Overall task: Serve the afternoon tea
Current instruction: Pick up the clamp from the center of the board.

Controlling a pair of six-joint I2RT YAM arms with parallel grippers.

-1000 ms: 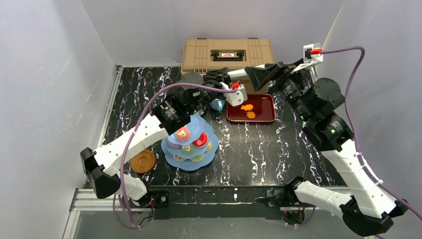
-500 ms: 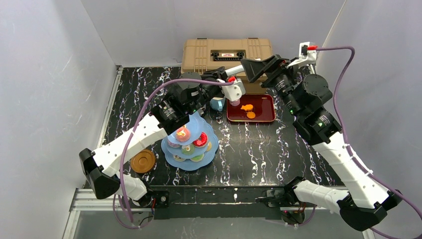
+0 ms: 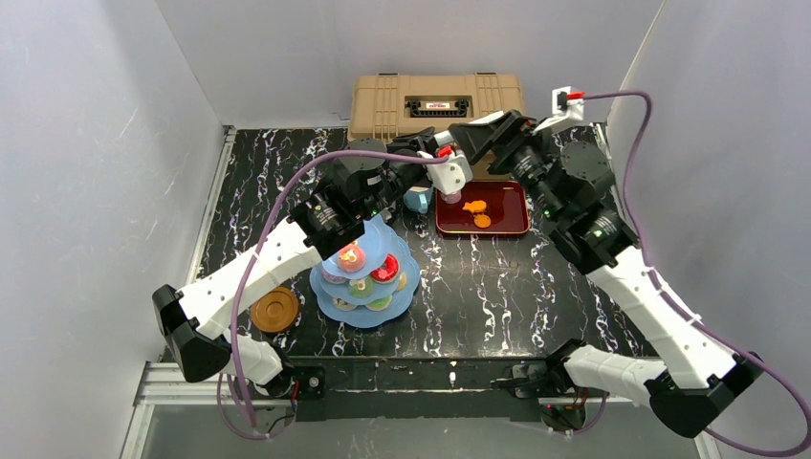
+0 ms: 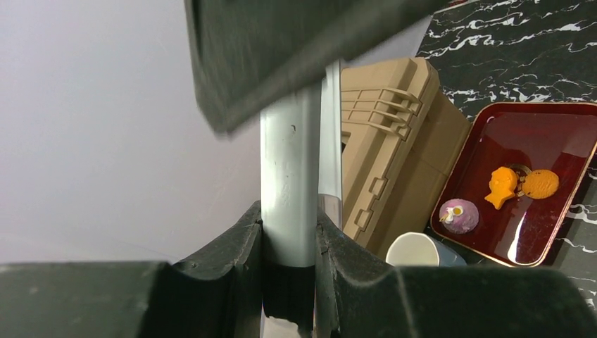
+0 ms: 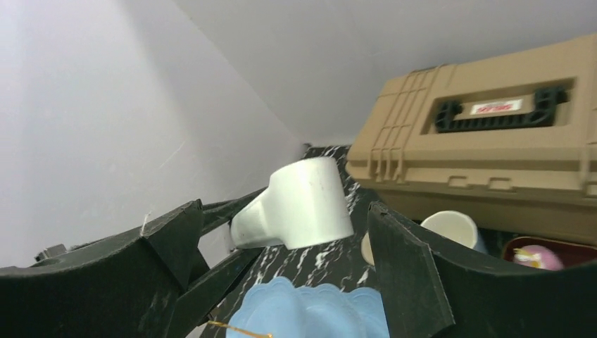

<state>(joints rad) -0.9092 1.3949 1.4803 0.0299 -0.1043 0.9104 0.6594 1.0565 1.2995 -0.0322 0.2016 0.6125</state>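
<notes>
The light-blue three-tier cake stand (image 3: 407, 287) stands left of centre with several small cakes on its tiers. A light-blue mug (image 3: 416, 201) sits behind it, and a brown saucer (image 3: 275, 310) lies to its left. My left gripper (image 3: 427, 148) is raised near the back and shut on the metal tongs (image 4: 287, 176), which stick straight out from its jaws (image 4: 288, 218). My right gripper (image 3: 469, 134) is open just to the right of the tongs' tip, and one of its fingers (image 4: 281, 49) hangs over them. In the right wrist view the open right gripper (image 5: 281, 211) frames the tongs' tip.
The tan toolbox (image 3: 435, 100) stands against the back wall. In front of it, the dark-red tray (image 3: 507, 220) holds an orange fish cake (image 4: 503, 186), a round biscuit (image 4: 541, 183) and a purple cake (image 4: 457, 215). Grey walls close in both sides.
My right arm has swung left, bringing its open gripper up to the tip of the tongs. The left gripper rose slightly, then held still with its grip unchanged.
</notes>
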